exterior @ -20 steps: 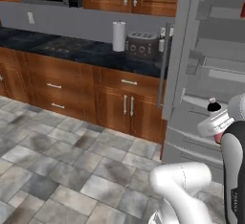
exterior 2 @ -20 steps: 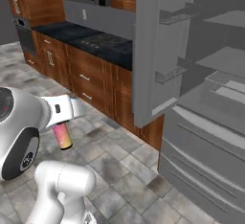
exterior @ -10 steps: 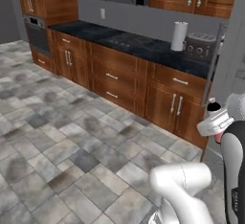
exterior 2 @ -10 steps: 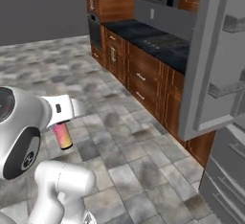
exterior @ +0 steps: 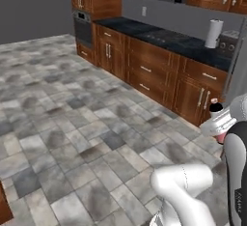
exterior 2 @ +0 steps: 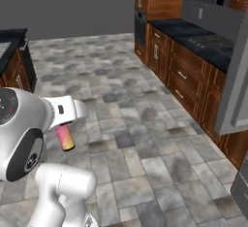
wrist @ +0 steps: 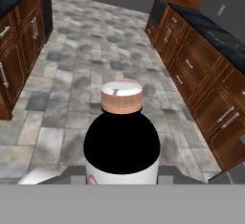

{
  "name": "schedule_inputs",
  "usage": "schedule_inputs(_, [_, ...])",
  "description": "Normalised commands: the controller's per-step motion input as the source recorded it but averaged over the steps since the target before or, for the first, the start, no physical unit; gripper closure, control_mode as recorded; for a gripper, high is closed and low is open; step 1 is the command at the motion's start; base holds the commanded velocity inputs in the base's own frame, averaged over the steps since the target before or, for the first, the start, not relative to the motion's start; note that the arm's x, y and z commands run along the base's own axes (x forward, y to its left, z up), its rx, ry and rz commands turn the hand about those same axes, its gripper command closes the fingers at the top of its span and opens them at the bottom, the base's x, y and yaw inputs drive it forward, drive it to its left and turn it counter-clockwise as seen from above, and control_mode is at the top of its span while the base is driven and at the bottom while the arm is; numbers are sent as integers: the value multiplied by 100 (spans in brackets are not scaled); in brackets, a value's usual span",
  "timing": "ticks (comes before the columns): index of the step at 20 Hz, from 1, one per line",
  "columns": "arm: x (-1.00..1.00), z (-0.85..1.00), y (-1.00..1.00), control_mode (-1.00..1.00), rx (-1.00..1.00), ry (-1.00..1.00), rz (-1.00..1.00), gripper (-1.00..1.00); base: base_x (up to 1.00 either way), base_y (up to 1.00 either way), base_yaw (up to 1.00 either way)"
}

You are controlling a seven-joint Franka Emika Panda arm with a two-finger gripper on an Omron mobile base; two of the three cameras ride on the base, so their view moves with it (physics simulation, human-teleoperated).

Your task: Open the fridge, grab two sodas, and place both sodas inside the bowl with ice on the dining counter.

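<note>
Soda bottle point(exterior 2: 65, 137): slim, pinkish-red body, hangs below the white hand in right base view, clear of the floor. In hand view the soda bottle point(wrist: 122, 139) shows a black shoulder, white lower band w/ a pink mark, and a tan-pink cap with its top face visible to the camera. In left base view only a small pale cap, a black shoulder and a bit of red show at the soda bottle point(exterior: 216, 108), beside the white wrist.

Pincer point(wrist: 122, 176): closed on the bottle, one finger each side of its white band; tips mostly hidden by the bottle. Bottle held in the air over the tiled floor point(exterior: 72, 123), no contact w/ any surface.

Surroundings: grey stone-tile floor across all views. Wall cabinets point(exterior: 144, 65), reddish-brown wood w/ dark top, run along the far wall; paper towel roll point(exterior: 213, 33) stands upright on that top. Built-in oven point(exterior: 83, 23) at the cabinet run's far end. Grey fridge door point(exterior 2: 235, 90) at right edge of right base view. Dark-topped wood unit point(exterior 2: 17, 61) at left edge of right base view; too little visible to tell which surface it is.
</note>
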Motion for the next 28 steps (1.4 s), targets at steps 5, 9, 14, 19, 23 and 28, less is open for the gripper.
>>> schedule_inputs(5, [0,0,0,100,0,0,0,100,-74,62,22])
schedule_inputs(9, [0,0,0,100,0,0,0,100,-49,95,13])
schedule_inputs(14, [0,0,0,100,0,0,0,100,-16,100,6])
schedule_inputs(19, [0,0,0,100,0,0,0,100,-5,100,3])
schedule_inputs(23, [0,0,0,100,0,0,0,100,0,100,1])
schedule_inputs(28, [0,0,0,100,0,0,0,100,0,100,0])
